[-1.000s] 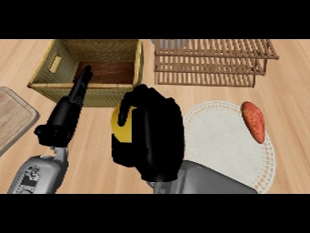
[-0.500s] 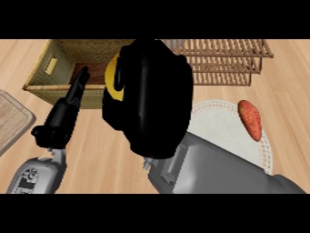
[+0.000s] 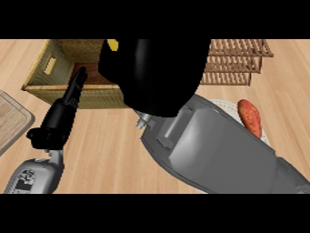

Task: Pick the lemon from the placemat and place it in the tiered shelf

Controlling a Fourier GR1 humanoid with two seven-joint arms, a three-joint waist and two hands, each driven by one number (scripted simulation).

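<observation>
The right hand [image 3: 154, 73] fills the middle, fingers curled round the lemon [image 3: 112, 44] (only a yellow sliver shows), hiding part of the tiered shelf [image 3: 241, 63] and the placemat [image 3: 264, 136]. The left hand [image 3: 62, 116] rests lower left with straight fingers, beside the basket [image 3: 50, 73].

Single head view, steeply down on the wooden counter [image 3: 117, 150] (close, forearms entering from below)

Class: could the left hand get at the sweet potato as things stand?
Probably not: the right forearm lies between the left hand and the sweet potato on the placemat.
</observation>
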